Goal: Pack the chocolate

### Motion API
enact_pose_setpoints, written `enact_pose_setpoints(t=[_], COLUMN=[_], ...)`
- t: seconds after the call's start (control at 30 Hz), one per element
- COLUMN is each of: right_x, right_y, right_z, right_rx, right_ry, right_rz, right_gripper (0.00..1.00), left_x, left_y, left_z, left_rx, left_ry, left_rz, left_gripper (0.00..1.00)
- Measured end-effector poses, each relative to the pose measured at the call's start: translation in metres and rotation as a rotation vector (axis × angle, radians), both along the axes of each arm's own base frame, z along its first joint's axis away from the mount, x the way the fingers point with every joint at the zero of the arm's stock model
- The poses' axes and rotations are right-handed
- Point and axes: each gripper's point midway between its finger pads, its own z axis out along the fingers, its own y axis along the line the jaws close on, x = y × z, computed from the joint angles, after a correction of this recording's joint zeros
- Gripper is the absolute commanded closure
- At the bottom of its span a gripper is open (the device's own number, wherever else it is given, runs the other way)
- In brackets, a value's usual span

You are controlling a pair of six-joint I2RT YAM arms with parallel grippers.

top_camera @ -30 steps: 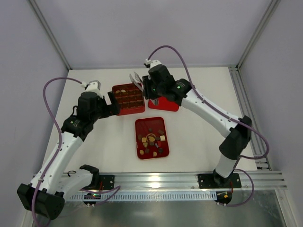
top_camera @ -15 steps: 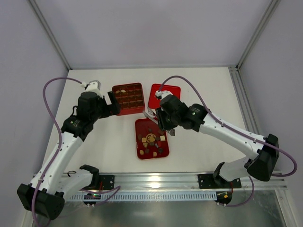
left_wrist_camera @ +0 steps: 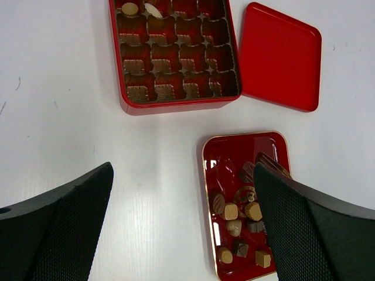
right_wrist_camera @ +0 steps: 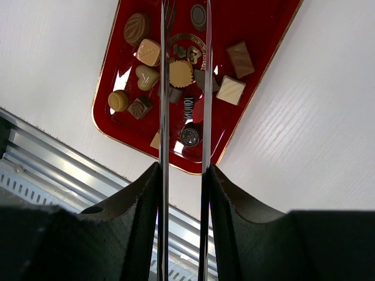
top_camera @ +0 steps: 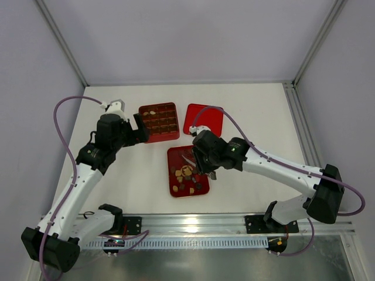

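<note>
Several chocolate pieces point(top_camera: 186, 172), dark, light brown and cream, lie loose in a flat red tray point(top_camera: 176, 188). They also show in the left wrist view point(left_wrist_camera: 237, 213) and the right wrist view point(right_wrist_camera: 146, 52). My right gripper point(top_camera: 199, 159) is shut on metal tongs point(right_wrist_camera: 163, 88), whose two blades reach down over the middle of the tray, slightly apart. The red compartmented box point(top_camera: 159, 122) holds two pieces point(left_wrist_camera: 130, 9) in its far row. My left gripper point(top_camera: 139, 126) is open and empty beside the box's left side.
The flat red lid point(top_camera: 204, 119) lies right of the box and shows in the left wrist view point(left_wrist_camera: 281, 55). An aluminium rail point(top_camera: 234, 222) runs along the table's near edge.
My right arm has swung from over the box and lid at the back down to the tray of loose chocolates, carrying the tongs. The left arm has not moved.
</note>
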Motion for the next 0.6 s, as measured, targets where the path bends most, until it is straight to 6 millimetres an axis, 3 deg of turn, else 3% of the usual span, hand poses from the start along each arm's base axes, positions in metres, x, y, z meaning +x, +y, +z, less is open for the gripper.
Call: enact_pose_setpoints(t=[0.6], right_x=[-0.004], right_y=[0.002], right_z=[-0.011], right_rx=[-0.035], right_ry=[0.013], right_rz=[-0.002], right_gripper=[0.6], left_x=[0.0], left_y=[0.0], left_z=[0.0], left_rx=[0.0], left_ry=[0.001], left_rz=[0.002], left_gripper=[0.0])
